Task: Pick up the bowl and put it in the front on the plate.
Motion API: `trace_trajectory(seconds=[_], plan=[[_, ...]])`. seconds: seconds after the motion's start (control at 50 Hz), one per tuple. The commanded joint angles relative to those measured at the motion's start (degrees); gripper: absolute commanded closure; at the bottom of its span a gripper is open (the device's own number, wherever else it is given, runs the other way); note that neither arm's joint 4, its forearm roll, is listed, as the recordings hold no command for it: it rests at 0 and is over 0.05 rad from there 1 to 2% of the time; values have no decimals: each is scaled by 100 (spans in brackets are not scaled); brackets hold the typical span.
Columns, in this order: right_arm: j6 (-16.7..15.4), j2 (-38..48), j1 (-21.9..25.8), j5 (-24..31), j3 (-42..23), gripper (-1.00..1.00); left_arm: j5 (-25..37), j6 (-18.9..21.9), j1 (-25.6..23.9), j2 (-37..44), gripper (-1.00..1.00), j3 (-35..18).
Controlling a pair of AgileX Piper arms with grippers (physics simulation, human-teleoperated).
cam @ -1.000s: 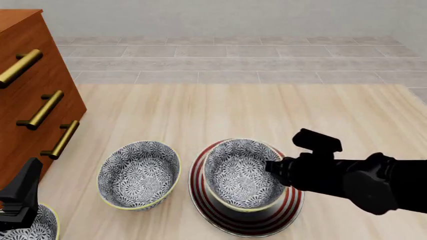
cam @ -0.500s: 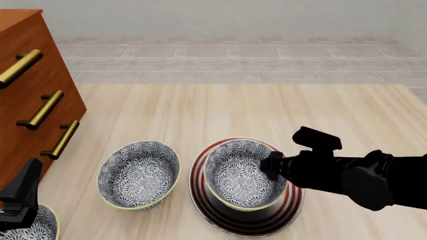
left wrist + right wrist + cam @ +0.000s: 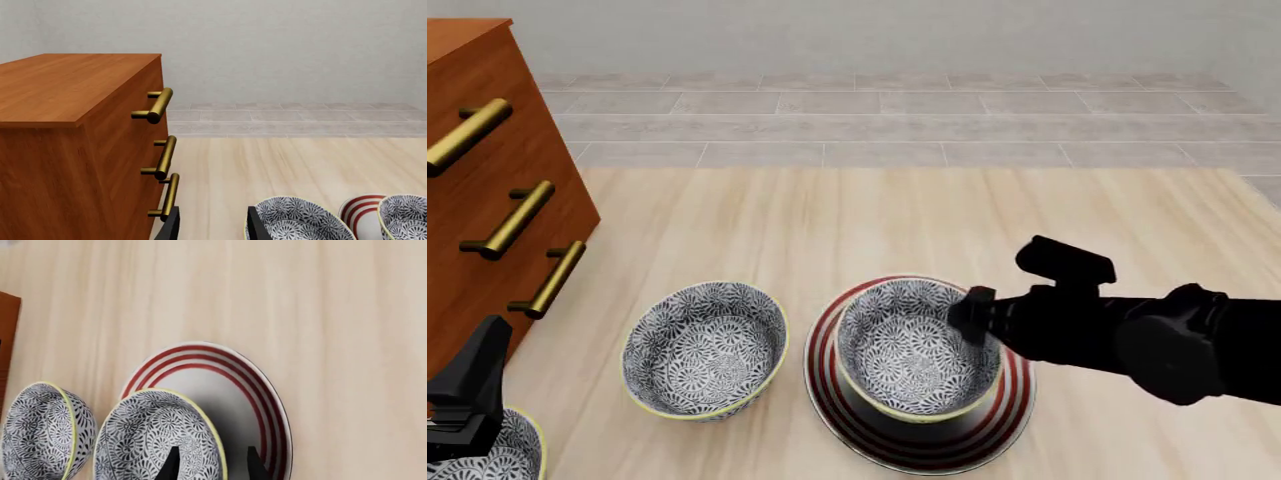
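Note:
The blue-and-white floral bowl [image 3: 914,345] sits upright on the white plate [image 3: 1014,400] with red rings, near the table's front. My right gripper [image 3: 972,315] is at the bowl's right rim. In the right wrist view its fingers [image 3: 172,465] stand apart on either side of the rim, one inside the bowl [image 3: 153,440] and one over the plate [image 3: 233,385], so it is open. My left gripper [image 3: 471,375] hangs at the front left, open and holding nothing [image 3: 213,230].
A second floral bowl [image 3: 705,348] stands just left of the plate, and a third [image 3: 494,455] lies at the front left corner under my left gripper. A wooden dresser [image 3: 494,200] with brass handles fills the left side.
My right gripper has shifted a little left and upward at the bowl's rim. The bowl, the plate and the left arm have stayed put.

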Motion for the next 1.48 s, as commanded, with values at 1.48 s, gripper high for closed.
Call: trace_trajectory(seconds=[1.48], plan=[[-1333,-930,-735,2113,-2759,-100,0,0,0,0,-100,0]])
